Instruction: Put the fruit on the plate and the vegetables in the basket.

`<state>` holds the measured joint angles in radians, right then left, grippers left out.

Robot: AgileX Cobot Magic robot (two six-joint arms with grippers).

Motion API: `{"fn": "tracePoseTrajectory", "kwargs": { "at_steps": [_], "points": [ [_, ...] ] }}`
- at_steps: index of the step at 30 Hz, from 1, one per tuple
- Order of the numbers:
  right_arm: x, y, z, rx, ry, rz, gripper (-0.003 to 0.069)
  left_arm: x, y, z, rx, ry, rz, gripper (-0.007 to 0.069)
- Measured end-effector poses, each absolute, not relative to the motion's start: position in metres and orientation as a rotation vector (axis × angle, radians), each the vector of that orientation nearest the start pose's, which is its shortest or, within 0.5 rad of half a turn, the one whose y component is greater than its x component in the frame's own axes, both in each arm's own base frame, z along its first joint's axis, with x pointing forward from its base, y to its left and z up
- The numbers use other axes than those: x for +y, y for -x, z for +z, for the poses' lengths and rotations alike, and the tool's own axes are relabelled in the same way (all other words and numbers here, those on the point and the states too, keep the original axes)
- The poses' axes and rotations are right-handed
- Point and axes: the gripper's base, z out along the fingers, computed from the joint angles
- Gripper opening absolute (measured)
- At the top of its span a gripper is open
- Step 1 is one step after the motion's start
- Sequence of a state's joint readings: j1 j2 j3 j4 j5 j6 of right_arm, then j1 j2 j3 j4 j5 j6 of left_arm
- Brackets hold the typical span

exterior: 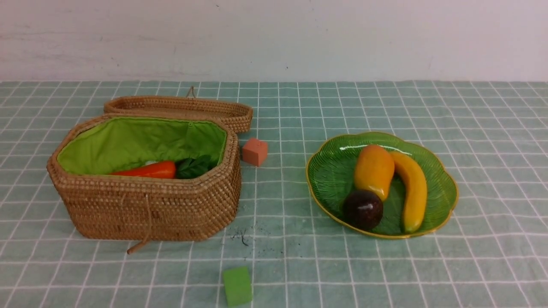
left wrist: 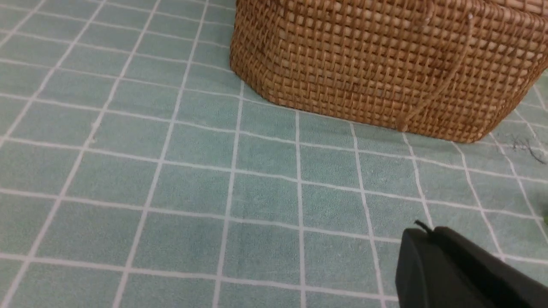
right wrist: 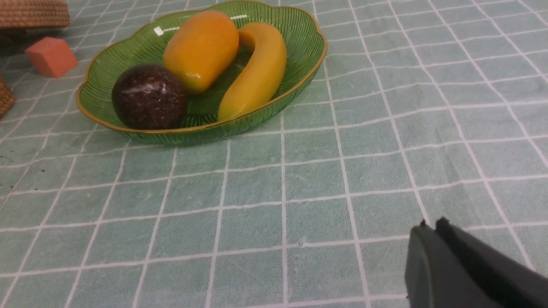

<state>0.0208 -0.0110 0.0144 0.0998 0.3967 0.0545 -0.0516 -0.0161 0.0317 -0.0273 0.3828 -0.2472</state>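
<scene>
- Resting on the plate (exterior: 332,171) are all three fruits: the mango (exterior: 373,171) lies in the middle, the banana (exterior: 413,190) runs along its right side, and the mangosteen (exterior: 363,209) sits at the mango's near end. The fruit half of the task reads as done.
- The basket (exterior: 145,205) stands open on the left, its lid (exterior: 184,110) lying flat behind it. Over the near wall only the carrot (exterior: 150,170) with its green leaves shows against the lining.
- Eggplant and bitter gourd are not seen anywhere on the tabletop (exterior: 492,128); they are possibly lower in the basket, hidden by its wall, so that half cannot be confirmed.
- Two distractors stay out: the orange cube (exterior: 255,151) just right of the basket, the green cube (exterior: 237,285) near the front edge.
- Left tool (left wrist: 428,233) sits low, near the basket's outer wall, and right tool (right wrist: 430,226) sits well short of the plate; both appear together and carry nothing.
</scene>
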Motion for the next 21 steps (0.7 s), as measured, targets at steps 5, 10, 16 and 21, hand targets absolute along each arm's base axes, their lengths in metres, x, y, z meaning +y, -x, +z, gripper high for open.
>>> {"fn": "tracePoseTrajectory", "kwargs": {
  "at_steps": [5, 10, 16, 21],
  "points": [
    [0.0046, -0.0517, 0.1735, 1.882, -0.092, 0.151, 0.0014, -0.0035, -0.0522, 0.1695, 1.868, 0.256, -0.271, -0.0013],
    [0.0046, -0.0517, 0.1735, 1.882, -0.092, 0.151, 0.0014, -0.0035, -0.0522, 0.1696, 1.865, 0.265, -0.278, -0.0013],
    [0.0046, -0.0517, 0.1735, 1.882, -0.092, 0.151, 0.0016, -0.0035, -0.0522, 0.1696, 1.865, 0.265, -0.278, -0.0013],
    [0.0046, -0.0517, 0.1736, 1.881, -0.092, 0.151, 0.0022, -0.0035, -0.0522, 0.1696, 1.865, 0.265, -0.278, -0.0013]
  ]
}}
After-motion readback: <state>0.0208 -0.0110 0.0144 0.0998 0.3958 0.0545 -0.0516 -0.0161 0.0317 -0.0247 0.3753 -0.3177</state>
